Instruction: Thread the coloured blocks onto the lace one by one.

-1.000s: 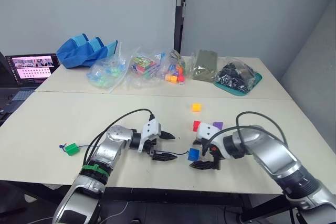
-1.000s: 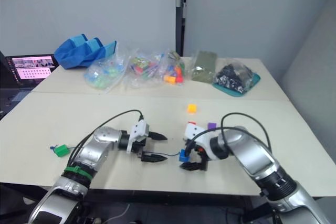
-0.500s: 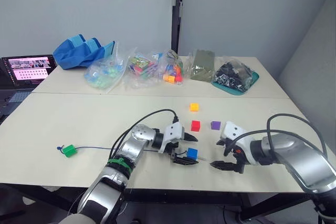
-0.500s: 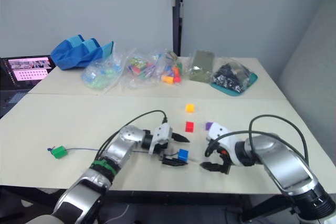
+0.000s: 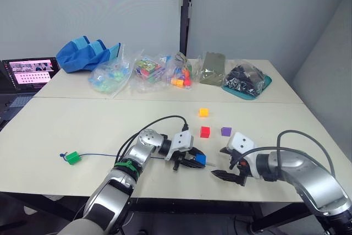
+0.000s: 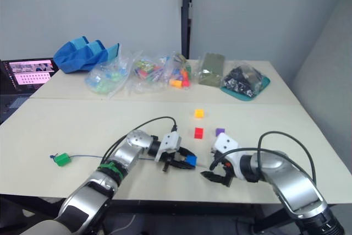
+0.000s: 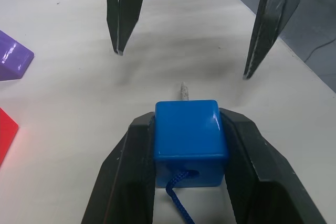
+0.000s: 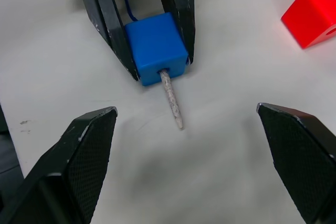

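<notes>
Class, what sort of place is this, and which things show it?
Probably a lab or office workroom: plain pale tables against grey walls, a laptop at one side, and bags of toy pieces laid out at the back.

Two pale tables (image 5: 66, 122) stand pushed together, seam running across, before a plain grey-blue wall (image 5: 99, 9). A dark post (image 5: 185, 9) rises behind the far table — just right of the wall's middle. A lit laptop (image 5: 27, 72) sits at the left edge. Even, soft light.

No legible text or labels
</notes>
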